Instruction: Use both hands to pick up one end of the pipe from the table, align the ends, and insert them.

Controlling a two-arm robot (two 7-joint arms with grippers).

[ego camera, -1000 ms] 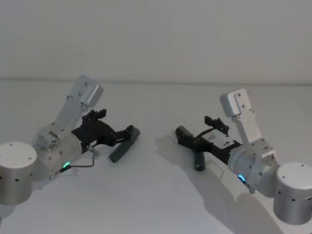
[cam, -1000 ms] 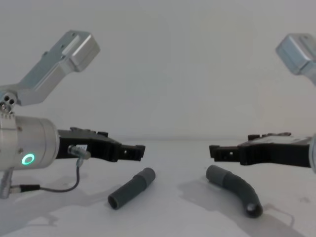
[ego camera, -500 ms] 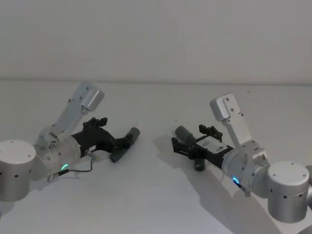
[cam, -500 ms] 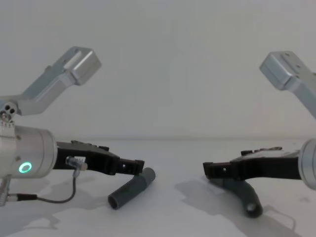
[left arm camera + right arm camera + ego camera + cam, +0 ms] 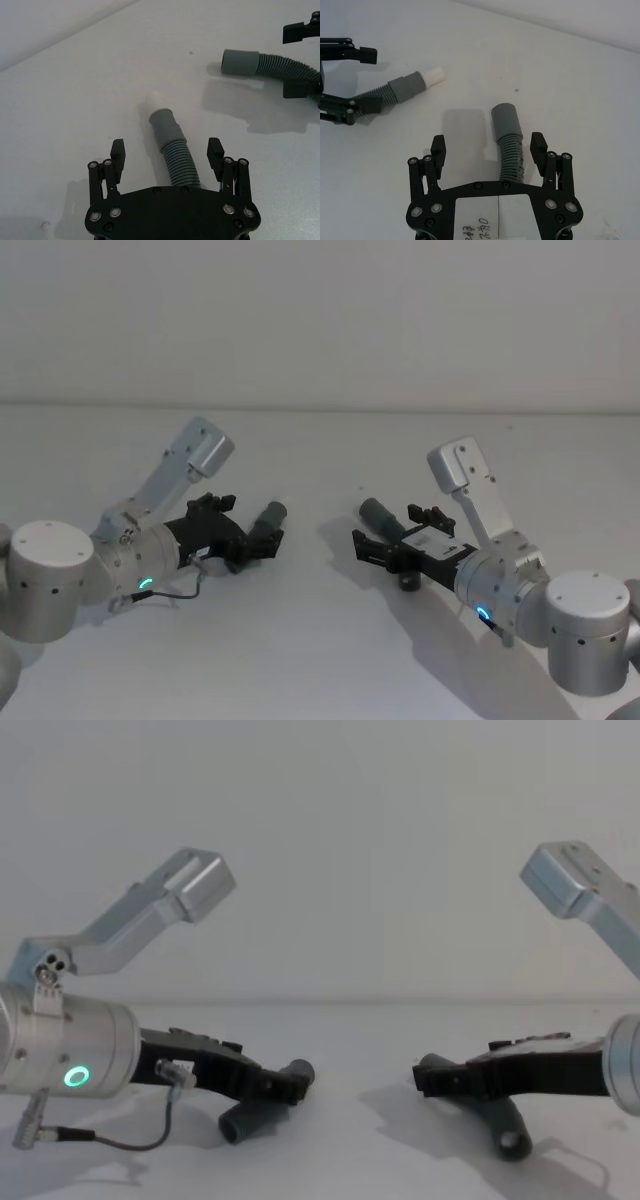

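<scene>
The pipe lies in two ribbed grey pieces on the white table. The straight piece, with its whitish tip, rests between the fingers of my left gripper, which is open and low around its ribbed body. The bent piece, with its wider collar end pointing away, lies between the fingers of my right gripper, also open. In the head view the left gripper and right gripper face each other across a gap, each over its own piece. Neither piece is clamped or lifted.
Bare table stretches between the two pieces and in front of them. A plain wall stands behind the table's far edge. A thin cable hangs from the left wrist near the table.
Both arms have dropped lower and moved slightly inward. Their open fingers, which hovered above the pieces, now straddle them at table level. The pieces have not moved.
</scene>
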